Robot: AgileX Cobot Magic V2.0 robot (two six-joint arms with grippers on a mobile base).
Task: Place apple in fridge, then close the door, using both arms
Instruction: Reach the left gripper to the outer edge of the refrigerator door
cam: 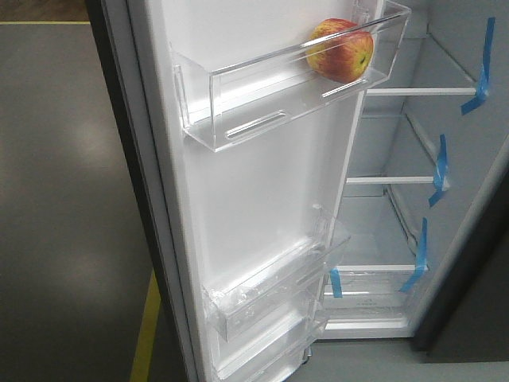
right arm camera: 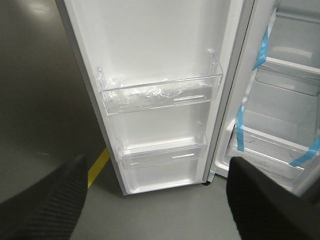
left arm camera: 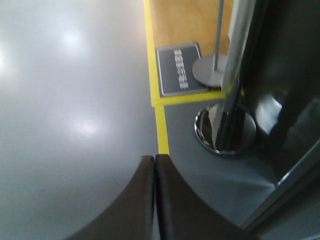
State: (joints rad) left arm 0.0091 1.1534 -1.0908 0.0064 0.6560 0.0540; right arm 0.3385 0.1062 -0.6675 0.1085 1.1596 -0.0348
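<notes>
From where I stand the fridge [cam: 477, 207] is wide open, and the apple [cam: 340, 50] sits in the top clear bin [cam: 238, 103] on the white inner face of the door [cam: 254, 207]. It is tucked into the bin's right end, the end nearest the fridge's interior, with its red and yellow streaked side facing out. Lower on the door are two more clear bins [cam: 270, 290], one close above the other. The right wrist camera shows a crumpled clear plastic film [right arm camera: 145, 95] lying in the upper of the two. To the right, inside the cabinet, the shelves [cam: 421, 91] carry blue tape strips [cam: 440, 169] at their front edges. The right gripper [right arm camera: 157, 165] hangs in front of the lower part of the door, its black fingers [right arm camera: 55, 200] spread wide and holding nothing. The left gripper [left arm camera: 154, 161] points down at the grey floor [left arm camera: 70, 100], its two fingers pressed together with nothing between them. Beyond it run a yellow floor line [left arm camera: 161, 125] and a chrome post [left arm camera: 237, 75] on a round base.
</notes>
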